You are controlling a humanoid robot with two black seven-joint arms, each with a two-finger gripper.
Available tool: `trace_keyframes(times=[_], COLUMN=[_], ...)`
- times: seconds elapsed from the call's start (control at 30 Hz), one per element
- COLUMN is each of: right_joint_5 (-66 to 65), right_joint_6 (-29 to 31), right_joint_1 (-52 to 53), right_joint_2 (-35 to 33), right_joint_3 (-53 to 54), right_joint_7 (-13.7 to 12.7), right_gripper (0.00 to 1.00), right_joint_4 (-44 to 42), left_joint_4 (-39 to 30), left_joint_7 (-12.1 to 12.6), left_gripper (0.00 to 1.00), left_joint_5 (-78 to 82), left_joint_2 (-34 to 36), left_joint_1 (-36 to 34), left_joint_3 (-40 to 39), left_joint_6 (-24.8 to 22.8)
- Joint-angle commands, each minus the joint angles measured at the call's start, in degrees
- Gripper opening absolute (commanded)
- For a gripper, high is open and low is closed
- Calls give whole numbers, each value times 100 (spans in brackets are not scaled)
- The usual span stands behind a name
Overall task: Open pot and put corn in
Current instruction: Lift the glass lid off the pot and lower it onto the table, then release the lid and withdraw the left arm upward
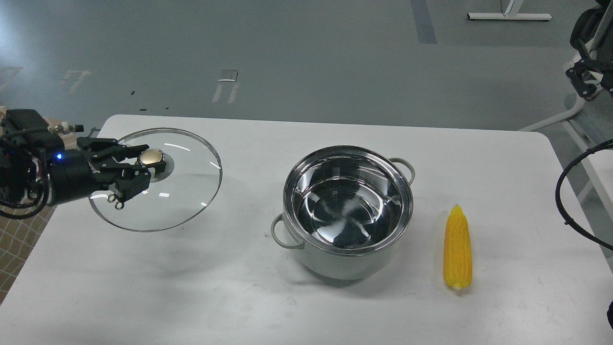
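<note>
Leftward, left tool (152,165) grips lid (191,201); pot (348,213) uncovered.

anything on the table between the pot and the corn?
Nothing. In the head view the table is bare between the pot and the corn, which lies to the pot's right, apart from it.

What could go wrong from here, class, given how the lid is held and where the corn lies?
1. The left gripper pinches the glass lid only by its gold knob, near the table's left edge; a slip or careless release could send it off the table.
2. The corn lies loose beside the open pot and might roll when touched.
</note>
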Motion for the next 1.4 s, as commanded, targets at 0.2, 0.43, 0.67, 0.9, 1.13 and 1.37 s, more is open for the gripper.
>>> trace_keyframes(times=[0.2, 0.43, 0.67, 0.9, 1.13, 1.37], right_joint_5=[0, 0, 0, 0, -9, -123], right_joint_6=[0, 0, 0, 0, 0, 0], right_joint_1=[-1, -54, -71, -115, -466, -598], right_joint_2=[-15, -6, 11, 11, 2, -339], right_joint_3=[0, 0, -17, -44, -70, -105], right_joint_7=[0, 0, 0, 0, 0, -9], right_gripper=[100, 100, 100, 100, 100, 100], right_joint_4=[7, 8, 8, 43, 543, 693], left_joint_4=[1334, 1343, 1650, 1765, 1756, 1730], left_joint_7=[-18, -18, -18, -35, -79, -149], left_gripper=[35, 41, 42, 76, 84, 92], left_joint_5=[-309, -354, -363, -363, -519, -1556], left_joint_2=[-1037, -1072, -1274, -1424, -1354, -1108], left_joint_1=[710, 710, 842, 851, 816, 351], left_joint_3=[-1, 8, 17, 17, -132, -404], left_joint_6=[280, 280, 421, 430, 447, 456])
